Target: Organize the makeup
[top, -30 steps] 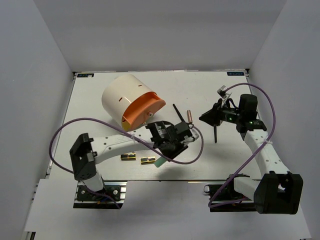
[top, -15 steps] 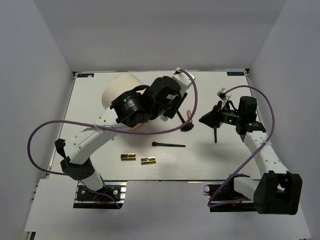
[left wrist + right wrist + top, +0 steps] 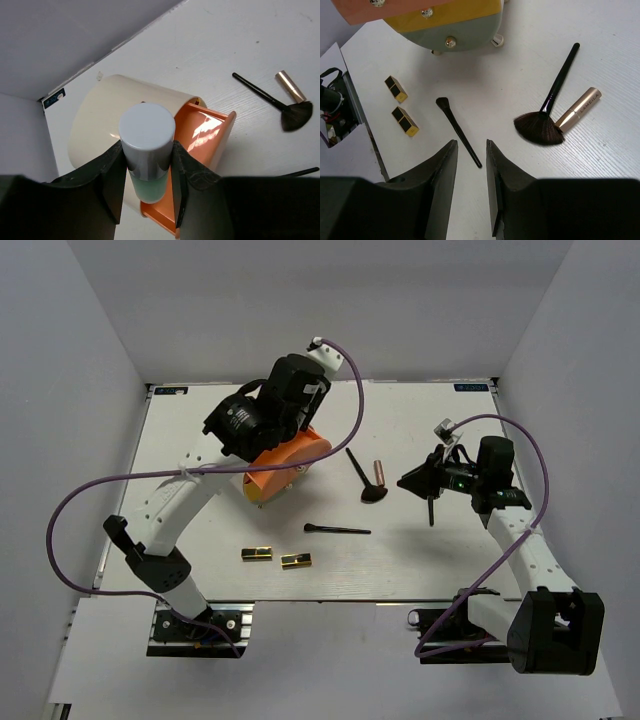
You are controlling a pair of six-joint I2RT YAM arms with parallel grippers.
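Observation:
My left gripper [image 3: 147, 146] is shut on the mint-green tube [image 3: 149, 185] with a silver cap, and holds it above the cream cylinder [image 3: 97, 117] and its open orange drawer [image 3: 207, 132]. In the top view this gripper [image 3: 272, 440] hangs over the orange face [image 3: 292, 460]. My right gripper [image 3: 408, 480] is open and empty above the table [image 3: 470, 144]. A fan brush [image 3: 362, 478], a rose-gold lipstick [image 3: 379, 472], a slim brush [image 3: 337, 530] and two gold-and-black cases [image 3: 256, 553] [image 3: 295, 561] lie on the table. I see no white-lavender tube.
Another black brush [image 3: 431, 508] lies below my right gripper. The white table [image 3: 200, 530] is walled on three sides. My left arm's purple cable [image 3: 90, 500] loops over the table's left part. The right wrist view shows the fan brush [image 3: 555, 95], lipstick [image 3: 577, 109] and cases [image 3: 405, 121].
My left arm has raised the mint-green tube higher and carried it back and left over the cylinder. The slim brush is now uncovered. The right arm has barely moved.

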